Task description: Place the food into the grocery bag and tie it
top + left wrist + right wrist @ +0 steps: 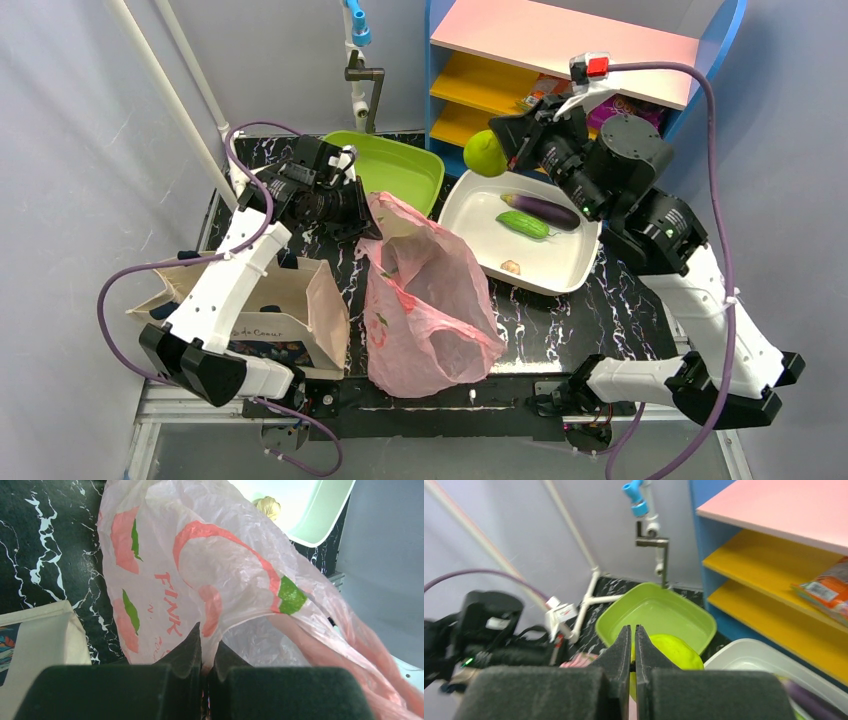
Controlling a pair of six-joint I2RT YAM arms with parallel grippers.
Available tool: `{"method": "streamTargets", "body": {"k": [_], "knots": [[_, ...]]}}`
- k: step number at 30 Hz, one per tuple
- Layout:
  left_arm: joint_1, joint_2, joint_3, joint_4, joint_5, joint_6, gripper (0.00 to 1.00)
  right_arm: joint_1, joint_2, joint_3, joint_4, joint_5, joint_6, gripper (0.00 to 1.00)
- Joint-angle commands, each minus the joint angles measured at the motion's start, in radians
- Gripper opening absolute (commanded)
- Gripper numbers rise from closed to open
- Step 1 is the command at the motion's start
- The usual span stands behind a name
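Left hand: the left gripper [205, 630] is pinched tight on the far edge of the bag [425, 300].
Right hand: the right gripper [503, 140] is pinched tight on the top of the pear [485, 153]. The pear is up in the air, above the gap between the tub [395, 165] and the tray [560, 265].
Bag: it hangs open from the left gripper over the middle of the table [610, 320]. Its near end reaches the near edge.
Food in tray: the eggplant [545, 210] and the green vegetable [523, 224] lie side by side. A small piece [511, 267] sits nearer, apart from them.
Edges: the tote [300, 300] is at the near left and sticks out past the left edge. The tub is at the far edge. The shelf [560, 40] stands just behind the right gripper.
Open room: there is bare table near and right of the bag.
Only left wrist shows: the red letters and green marks on the bag, close up.
Only right wrist shows: the pear under the closed fingers [621, 650], and an orange packet [829, 587] close up on the shelf.
Count: two arms, one bag, one tote, one tub, one tray, one pear, one eggplant, one green vegetable, one small piece.
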Motion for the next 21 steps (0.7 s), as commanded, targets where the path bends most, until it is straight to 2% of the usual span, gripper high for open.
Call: {"method": "streamTargets", "body": {"k": [1,7,10,17,18,21], "knots": [[0.005,0.011,0.037,0.01,-0.005,-0.016,0.0,0.007,-0.063,0.042,-0.01,-0.223,0.043,0.01],[0.005,0.003,0.012,0.021,0.019,-0.02,0.0,0.027,-0.13,-0.099,-0.01,-0.449,0.145,0.01],[0.005,-0.003,-0.007,0.023,0.019,-0.021,0.0,0.064,-0.151,-0.149,-0.007,-0.497,0.173,0.01],[0.005,-0.01,-0.004,0.021,0.022,-0.009,0.0,0.136,-0.163,-0.262,0.008,-0.548,0.204,0.01],[0.005,-0.025,-0.024,0.024,0.021,-0.009,0.0,0.168,-0.163,-0.331,0.036,-0.516,0.216,0.01],[0.005,-0.042,-0.039,0.018,0.016,-0.009,0.0,0.199,-0.148,-0.361,0.056,-0.496,0.221,0.01]]}}
